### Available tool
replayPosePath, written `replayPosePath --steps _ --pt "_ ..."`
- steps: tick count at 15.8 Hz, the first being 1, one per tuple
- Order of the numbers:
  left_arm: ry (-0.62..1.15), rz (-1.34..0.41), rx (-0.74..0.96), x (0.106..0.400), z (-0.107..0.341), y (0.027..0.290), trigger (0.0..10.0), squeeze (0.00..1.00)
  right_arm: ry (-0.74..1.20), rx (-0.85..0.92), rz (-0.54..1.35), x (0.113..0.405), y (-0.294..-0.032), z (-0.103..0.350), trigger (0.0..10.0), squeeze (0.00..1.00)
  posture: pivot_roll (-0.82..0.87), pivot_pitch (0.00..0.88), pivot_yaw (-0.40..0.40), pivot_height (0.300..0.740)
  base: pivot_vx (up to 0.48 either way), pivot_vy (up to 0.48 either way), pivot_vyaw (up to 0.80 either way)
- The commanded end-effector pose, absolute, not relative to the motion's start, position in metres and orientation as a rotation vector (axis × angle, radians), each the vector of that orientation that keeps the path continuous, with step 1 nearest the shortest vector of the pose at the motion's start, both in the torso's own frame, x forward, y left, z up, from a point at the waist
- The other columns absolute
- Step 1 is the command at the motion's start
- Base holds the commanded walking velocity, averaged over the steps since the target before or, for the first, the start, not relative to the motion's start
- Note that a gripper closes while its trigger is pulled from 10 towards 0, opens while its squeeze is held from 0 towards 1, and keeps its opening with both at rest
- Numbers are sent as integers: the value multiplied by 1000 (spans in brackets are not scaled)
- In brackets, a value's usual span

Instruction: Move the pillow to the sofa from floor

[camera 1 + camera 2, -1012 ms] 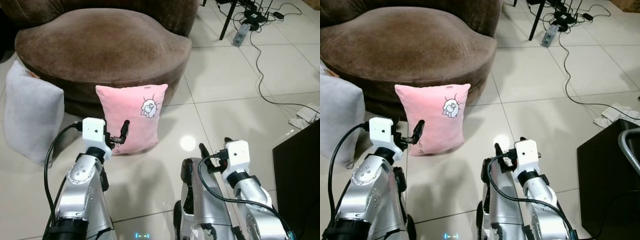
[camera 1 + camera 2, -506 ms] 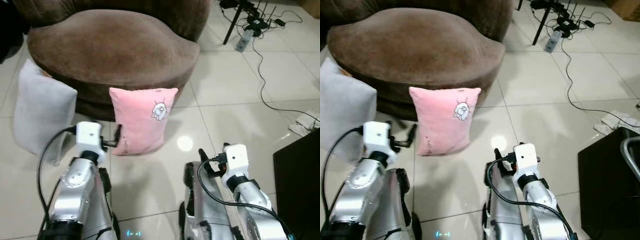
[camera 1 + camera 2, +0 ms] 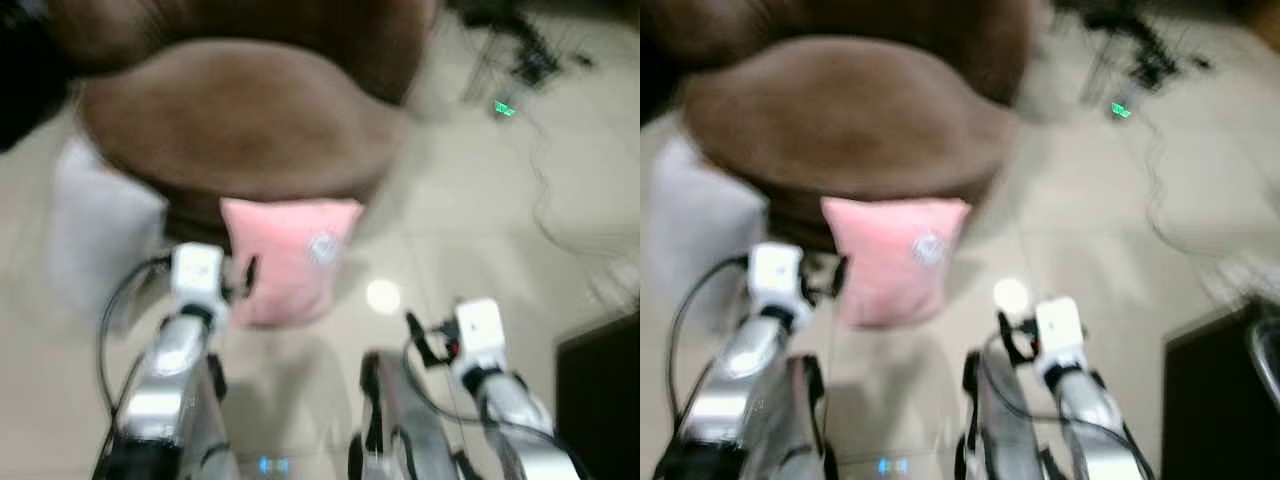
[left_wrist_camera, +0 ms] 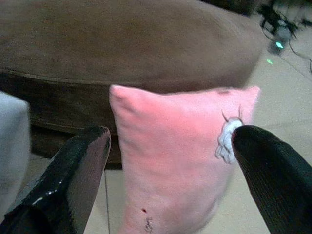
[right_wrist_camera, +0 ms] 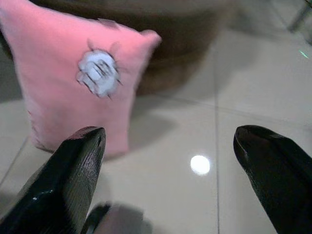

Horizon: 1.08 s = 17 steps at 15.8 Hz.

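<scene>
The pillow (image 3: 290, 260) is pink and plump, standing upright on the tiled floor (image 3: 450, 240) with its back against the front of the brown sofa (image 3: 240, 120); it has a small pale cartoon patch near one upper corner and a little dark mark low on its face. My head views are blurred, so the patch is only a smudge there, while my left wrist view shows it as a white figure with short dark strokes above it. My left claw (image 4: 170, 180) is spread wide, its fingers framing the pillow from just in front without touching it. My right claw (image 5: 170, 180) is also spread, aimed at the floor beside the pillow, where a bright light reflection (image 5: 200, 165) sits on the tile. A grey cushion (image 3: 100, 240) leans at the sofa's left side, and cables (image 3: 530, 90) trail across the floor far right
</scene>
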<state>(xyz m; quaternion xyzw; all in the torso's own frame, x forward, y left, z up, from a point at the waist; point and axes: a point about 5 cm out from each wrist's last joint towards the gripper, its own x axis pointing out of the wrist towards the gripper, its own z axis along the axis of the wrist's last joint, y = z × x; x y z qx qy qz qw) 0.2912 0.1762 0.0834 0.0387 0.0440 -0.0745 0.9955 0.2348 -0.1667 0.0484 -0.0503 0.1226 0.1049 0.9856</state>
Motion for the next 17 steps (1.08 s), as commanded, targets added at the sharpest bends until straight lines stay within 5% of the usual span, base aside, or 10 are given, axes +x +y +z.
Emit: replayPosePath --steps 1,12,17 --pt "114 -126 77 287 78 184 10000 0 241 -108 214 236 -165 51 10000 0 -58 199 -91 446 480 0 0" --pt "109 -124 104 285 77 180 10000 0 285 -114 205 232 -169 43 10000 0 -64 210 -90 446 81 0 0" --pt "103 -114 83 285 77 181 10000 0 295 -116 205 230 -170 40 10000 0 -68 204 -90 446 369 229 0"
